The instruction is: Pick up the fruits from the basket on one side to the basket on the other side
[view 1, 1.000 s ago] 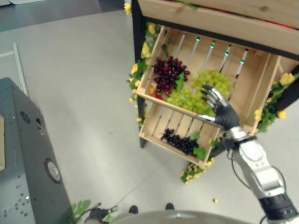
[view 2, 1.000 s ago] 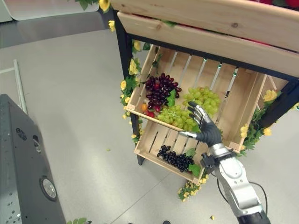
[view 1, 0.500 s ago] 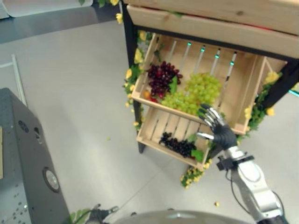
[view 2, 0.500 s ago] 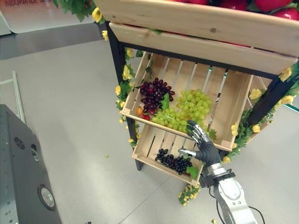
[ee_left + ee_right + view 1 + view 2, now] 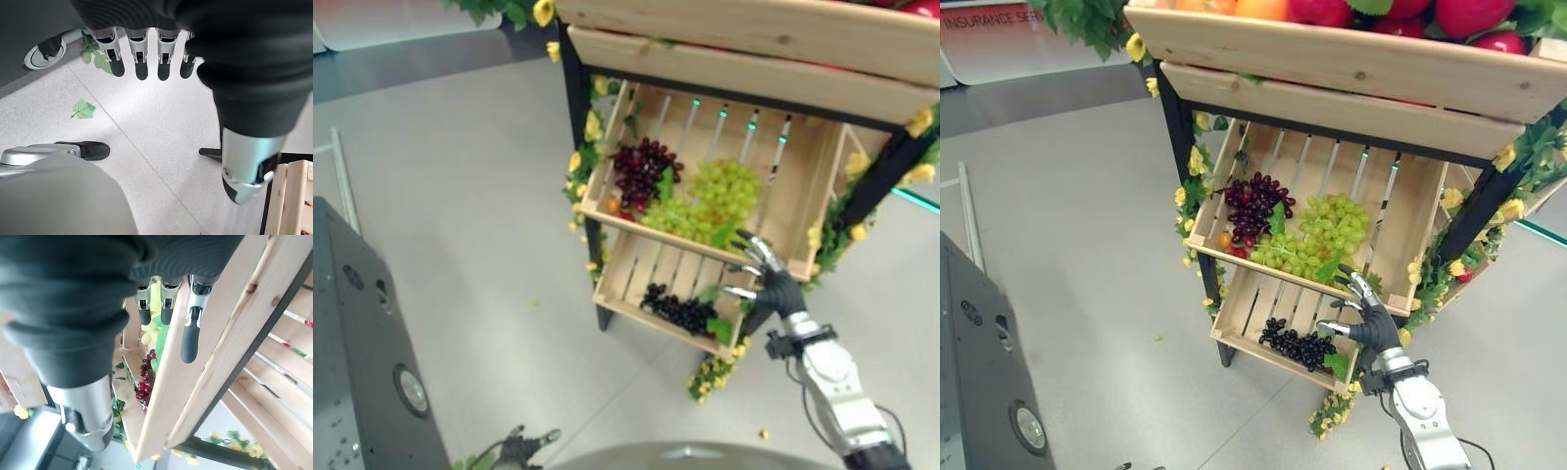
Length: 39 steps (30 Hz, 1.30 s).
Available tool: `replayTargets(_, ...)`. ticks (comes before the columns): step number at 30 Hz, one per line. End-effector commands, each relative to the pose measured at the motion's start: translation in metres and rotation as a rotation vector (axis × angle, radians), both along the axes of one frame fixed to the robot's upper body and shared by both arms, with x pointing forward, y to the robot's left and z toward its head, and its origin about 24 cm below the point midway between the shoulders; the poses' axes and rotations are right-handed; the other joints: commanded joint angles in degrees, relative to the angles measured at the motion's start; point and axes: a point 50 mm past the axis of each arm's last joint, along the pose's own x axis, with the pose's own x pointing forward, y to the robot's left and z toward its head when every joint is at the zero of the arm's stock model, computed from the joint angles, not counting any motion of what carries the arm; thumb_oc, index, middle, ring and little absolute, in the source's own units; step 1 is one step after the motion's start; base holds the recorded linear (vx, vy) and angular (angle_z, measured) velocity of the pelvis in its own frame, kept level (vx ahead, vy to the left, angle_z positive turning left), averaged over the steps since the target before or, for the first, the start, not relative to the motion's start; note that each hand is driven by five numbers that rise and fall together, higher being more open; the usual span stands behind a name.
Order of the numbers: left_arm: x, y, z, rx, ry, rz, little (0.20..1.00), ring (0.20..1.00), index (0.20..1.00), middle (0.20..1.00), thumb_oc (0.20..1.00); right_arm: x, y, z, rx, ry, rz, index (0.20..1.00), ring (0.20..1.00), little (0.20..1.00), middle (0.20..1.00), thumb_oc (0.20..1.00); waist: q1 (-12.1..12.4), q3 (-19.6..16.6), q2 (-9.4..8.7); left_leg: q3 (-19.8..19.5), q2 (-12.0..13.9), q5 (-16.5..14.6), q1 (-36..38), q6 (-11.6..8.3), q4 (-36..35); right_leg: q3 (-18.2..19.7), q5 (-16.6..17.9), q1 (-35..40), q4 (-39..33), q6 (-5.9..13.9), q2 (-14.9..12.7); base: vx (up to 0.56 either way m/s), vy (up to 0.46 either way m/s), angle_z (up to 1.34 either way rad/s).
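I see a wooden rack of slatted crates. Middle crate (image 5: pixel 1410 255): dark red grapes (image 5: pixel 1255 207) at its left end, green grapes (image 5: pixel 1324 233) just beside them toward the centre, right end bare slats. Lower crate (image 5: pixel 1239 318): black grapes (image 5: pixel 1296 345) along its front edge, from around the middle toward the right. Top crate (image 5: pixel 1332 54) holds apples and other round fruit.

Right hand (image 5: pixel 1368 318) sits at the front rail of the middle crate, toward its right end, just above the lower crate's right corner. Fingers spread and near straight, thumb apart; holds nothing. In its wrist view the fingertips (image 5: pixel 190 340) lie against the wooden rail, grapes past them.

Left hand (image 5: pixel 142 58) hangs over the floor, fingers straight, empty. A loose green leaf (image 5: pixel 84 108) lies on the floor below it.
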Motion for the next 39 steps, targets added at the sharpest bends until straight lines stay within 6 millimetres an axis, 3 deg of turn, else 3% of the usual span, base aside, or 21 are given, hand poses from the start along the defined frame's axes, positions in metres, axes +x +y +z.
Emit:
replayTargets(1,0.009,-0.018,-0.004,-0.058,-0.015,0.030,1.000,1.000,1.000,1.000,1.000,-0.037,-0.017,-0.040,-0.005,0.260,-0.059,1.000,1.000,1.000,1.000,1.000,-1.0,0.4,0.01,-4.9,1.7,0.6,-6.4,-2.38,2.9,-1.4,-7.1,1.6,1.4,2.13,0.3,0.00,0.000,0.00)
replayTargets(7,0.008,-0.025,-0.005,-0.068,-0.003,0.021,1.000,1.000,1.000,1.000,1.000,-0.031,-0.006,0.010,0.083,0.034,0.014,1.000,1.000,1.000,1.000,1.000,-1.4,0.0,0.13,-4.4,1.6,0.2,-5.9,-2.20,2.7,-1.2,-7.0,1.9,1.2,2.24,0.2,0.00,0.000,0.00)
replayTargets(10,0.009,-0.027,-0.006,-0.070,-0.004,0.021,1.000,1.000,1.000,1.000,1.000,-0.031,-0.004,0.020,0.133,-0.014,0.022,1.000,1.000,1.000,1.000,1.000,-1.5,-0.2,0.08,-4.4,1.5,0.0,-5.6,-2.11,2.5,-1.2,-7.0,2.1,1.2,2.31,0.1,0.01,0.007,0.00)
replayTargets(11,0.009,-0.026,-0.006,-0.073,-0.001,0.033,1.000,1.000,1.000,1.000,1.000,-0.030,-0.003,0.040,0.157,-0.102,0.039,1.000,1.000,1.000,1.000,1.000,-1.6,-0.6,-0.30,-4.3,1.5,-0.2,-5.3,-1.96,2.3,-1.1,-7.0,2.1,1.3,2.43,-0.1,0.03,0.015,0.03)
replayTargets(14,0.007,-0.025,-0.006,-0.079,0.005,0.049,1.000,1.000,1.000,1.000,1.000,-0.034,-0.003,0.053,0.174,-0.146,0.058,1.000,1.000,1.000,1.000,1.000,-1.7,-1.0,-0.62,-4.3,1.4,-0.4,-5.1,-1.84,2.0,-1.2,-7.0,2.2,1.3,2.56,-0.3,0.04,0.024,0.01)
replayTargets(29,0.004,-0.023,-0.007,-0.082,0.015,0.054,1.000,1.000,1.000,1.000,1.000,-0.049,-0.007,0.083,0.194,-0.247,0.079,1.000,1.000,1.000,1.000,1.000,-2.4,-2.5,-1.94,-3.6,1.1,-1.5,-3.8,-1.25,1.4,-0.7,-7.1,2.4,1.9,3.15,-1.1,0.01,0.010,-0.01)
replayTargets(39,0.009,-0.023,-0.005,-0.081,0.003,0.032,1.000,1.000,1.000,1.000,1.000,-0.051,-0.008,0.088,0.226,-0.263,0.074,1.000,1.000,1.000,1.000,1.000,-3.0,-4.1,-2.34,-2.7,0.6,-1.3,-3.6,-0.68,1.2,0.3,-6.3,1.6,2.4,3.96,-1.8,-0.01,0.046,-0.04)
